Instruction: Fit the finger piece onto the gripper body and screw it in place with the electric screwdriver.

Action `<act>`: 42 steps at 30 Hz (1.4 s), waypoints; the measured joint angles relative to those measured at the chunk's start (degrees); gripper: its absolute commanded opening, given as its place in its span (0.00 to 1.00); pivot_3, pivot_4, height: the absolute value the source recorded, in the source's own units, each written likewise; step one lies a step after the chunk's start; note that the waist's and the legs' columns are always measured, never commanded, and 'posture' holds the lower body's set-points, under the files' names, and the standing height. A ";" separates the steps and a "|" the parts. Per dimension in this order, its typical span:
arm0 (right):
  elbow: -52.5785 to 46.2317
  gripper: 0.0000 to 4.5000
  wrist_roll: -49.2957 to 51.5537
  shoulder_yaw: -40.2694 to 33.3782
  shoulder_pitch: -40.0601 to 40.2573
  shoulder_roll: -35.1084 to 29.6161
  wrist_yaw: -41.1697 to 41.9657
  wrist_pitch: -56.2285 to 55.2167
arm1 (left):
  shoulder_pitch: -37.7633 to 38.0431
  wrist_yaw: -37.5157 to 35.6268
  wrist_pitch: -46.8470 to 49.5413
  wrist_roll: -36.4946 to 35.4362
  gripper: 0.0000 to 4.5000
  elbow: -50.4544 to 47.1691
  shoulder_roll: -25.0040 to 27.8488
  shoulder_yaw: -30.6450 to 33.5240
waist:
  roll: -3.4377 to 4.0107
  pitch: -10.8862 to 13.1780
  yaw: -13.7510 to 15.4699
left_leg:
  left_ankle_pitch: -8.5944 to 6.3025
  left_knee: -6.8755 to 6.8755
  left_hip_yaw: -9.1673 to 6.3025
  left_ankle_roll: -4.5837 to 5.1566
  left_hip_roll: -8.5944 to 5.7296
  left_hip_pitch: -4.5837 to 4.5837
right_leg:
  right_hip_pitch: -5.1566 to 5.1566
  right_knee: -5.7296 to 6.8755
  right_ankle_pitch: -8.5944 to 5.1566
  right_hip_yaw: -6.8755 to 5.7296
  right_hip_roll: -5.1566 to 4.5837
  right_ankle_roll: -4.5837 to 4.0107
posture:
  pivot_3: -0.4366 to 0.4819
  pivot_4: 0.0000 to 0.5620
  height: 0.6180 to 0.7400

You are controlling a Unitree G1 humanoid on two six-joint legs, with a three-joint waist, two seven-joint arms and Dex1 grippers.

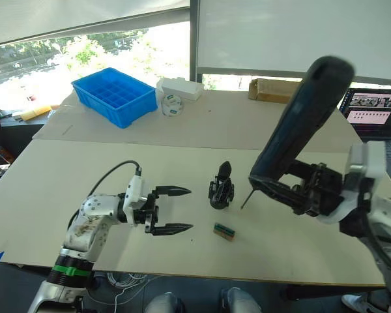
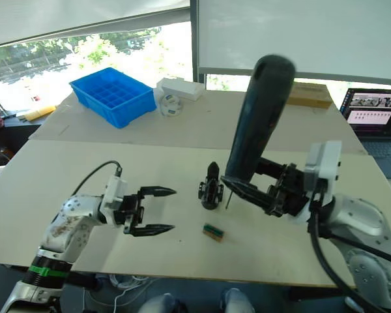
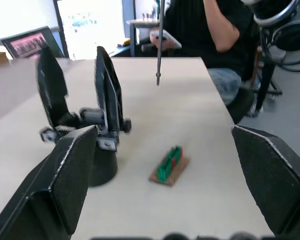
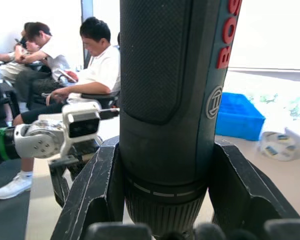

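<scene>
The right hand (image 2: 251, 189) clamps the electric screwdriver (image 2: 257, 117) — tilted, bit down, tip just right of the gripper body (image 2: 210, 188) standing on the desk (image 2: 300, 248). The left hand (image 2: 153, 210) is spread.

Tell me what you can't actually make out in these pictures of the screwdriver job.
- Whether a screw sits in the gripper body: too small in the head views, blurred in the left wrist view.
- The electric screwdriver body: its top is cut off by the edge in the right wrist view; its bit tip is tiny.
- The green-and-tan block: too blurred to identify.
- The laptop screen: too small to read.
</scene>
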 measured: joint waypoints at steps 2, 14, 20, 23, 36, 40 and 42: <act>-0.05 0.43 1.89 -2.20 -0.59 -1.54 -0.72 0.50 | -1.17 1.06 1.66 -1.10 1.00 -0.91 0.07 1.18 | 0.00 0.00 0.07 | 0.00 -0.01 0.00 0.00 -0.01 0.00 | 0.02 -0.01 0.00 -0.01 0.04 0.01 | 0.48 0.27 1.00; 1.57 0.43 4.85 -2.77 -7.14 -3.32 -3.27 1.21 | -4.69 5.66 3.00 -1.38 1.00 -1.70 -2.62 2.96 | 0.00 0.00 -0.06 | 0.01 -0.02 0.13 -0.02 -0.02 0.02 | 0.01 -0.01 0.00 -0.02 0.15 0.02 | 0.48 0.27 1.00; 4.36 0.43 6.67 -0.59 -14.15 -3.13 -4.38 2.31 | -2.68 11.69 3.00 3.09 1.00 -1.95 -4.51 1.72 | -0.01 0.00 -0.09 | 0.02 -0.04 0.14 -0.03 -0.03 0.04 | 0.00 -0.02 0.01 -0.01 0.16 0.02 | 0.48 0.27 1.00; 5.91 0.43 7.84 1.31 -17.21 -2.02 -4.86 2.61 | -1.09 15.68 3.00 5.82 1.00 -2.72 -6.17 0.15 | -0.01 0.00 -0.06 | 0.02 -0.03 0.15 -0.03 -0.03 0.04 | 0.01 -0.01 0.01 -0.02 0.15 0.02 | 0.48 0.27 1.00; 8.05 0.43 8.16 7.08 -23.18 0.18 -1.46 4.25 | 1.86 27.35 1.23 20.20 1.00 4.47 -13.13 -9.83 | -0.01 0.00 0.04 | 0.02 -0.03 0.15 -0.02 -0.03 0.02 | -0.01 -0.01 0.03 -0.04 0.08 0.02 | 0.48 0.27 1.00; 8.48 0.43 7.48 8.01 -23.56 0.43 -0.37 4.29 | -0.01 28.41 0.57 21.63 1.00 6.91 -15.48 -10.79 | -0.01 0.00 -0.01 | 0.01 -0.04 0.14 -0.02 -0.03 0.01 | -0.02 -0.01 0.04 -0.05 0.07 0.02 | 0.48 0.27 1.00; 8.54 0.43 7.32 8.01 -23.56 0.43 -0.26 4.29 | -0.39 28.60 0.39 22.22 1.00 7.99 -15.86 -10.98 | -0.01 0.00 -0.01 | 0.02 -0.05 0.14 -0.02 -0.03 0.02 | -0.02 0.01 0.04 -0.06 0.07 0.01 | 0.48 0.27 1.00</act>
